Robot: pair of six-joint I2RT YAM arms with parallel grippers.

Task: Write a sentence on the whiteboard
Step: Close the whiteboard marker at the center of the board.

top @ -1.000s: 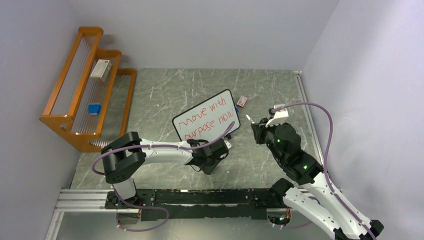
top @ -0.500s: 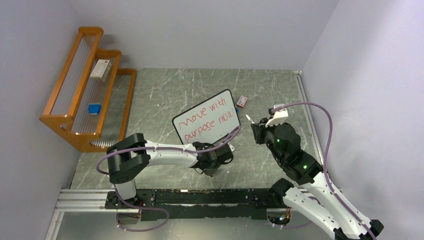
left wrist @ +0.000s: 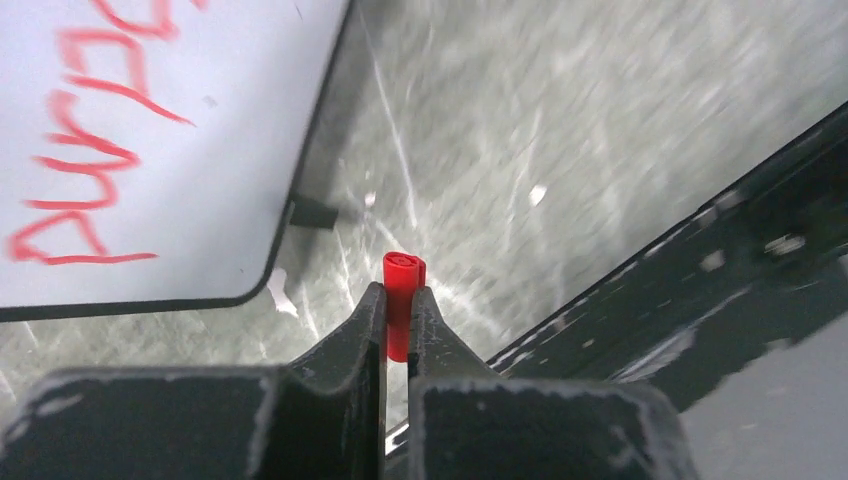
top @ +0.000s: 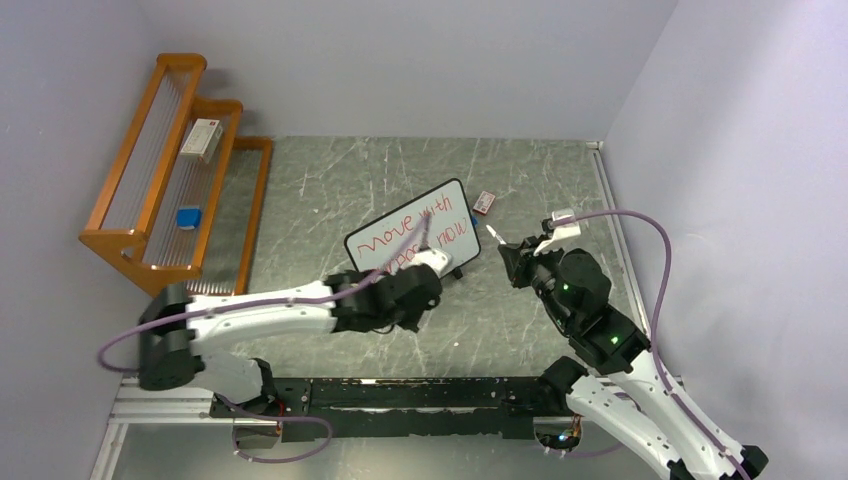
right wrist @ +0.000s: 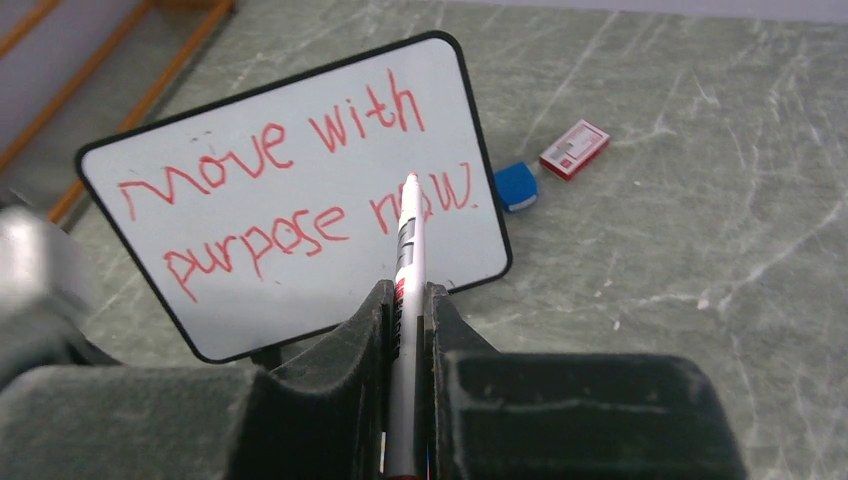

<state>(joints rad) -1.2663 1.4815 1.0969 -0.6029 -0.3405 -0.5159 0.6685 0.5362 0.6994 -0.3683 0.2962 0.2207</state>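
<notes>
The whiteboard (top: pixel 400 235) stands tilted mid-table with "move with purpose now" in red on it (right wrist: pixel 250 190); its lower corner shows in the left wrist view (left wrist: pixel 150 150). My right gripper (top: pixel 512 255) (right wrist: pixel 405 295) is shut on a white marker (right wrist: pixel 408 235), whose red tip points at the board's right side without touching it (top: pixel 495 236). My left gripper (top: pixel 435 265) (left wrist: pixel 398 300) is at the board's near edge, shut on a small red marker cap (left wrist: pixel 403 280) above the table.
A wooden rack (top: pixel 150 230) stands at the left with a small box (top: pixel 202 138) and a blue item (top: pixel 188 217) on it. Right of the board lie a blue eraser (right wrist: pixel 515 186) and a red-white box (right wrist: pixel 574 149). A black rail (top: pixel 400 392) runs along the near edge.
The left arm has turned, lifting its gripper higher at the board's near edge, and its jaws have closed on the cap. The right arm shifted slightly.
</notes>
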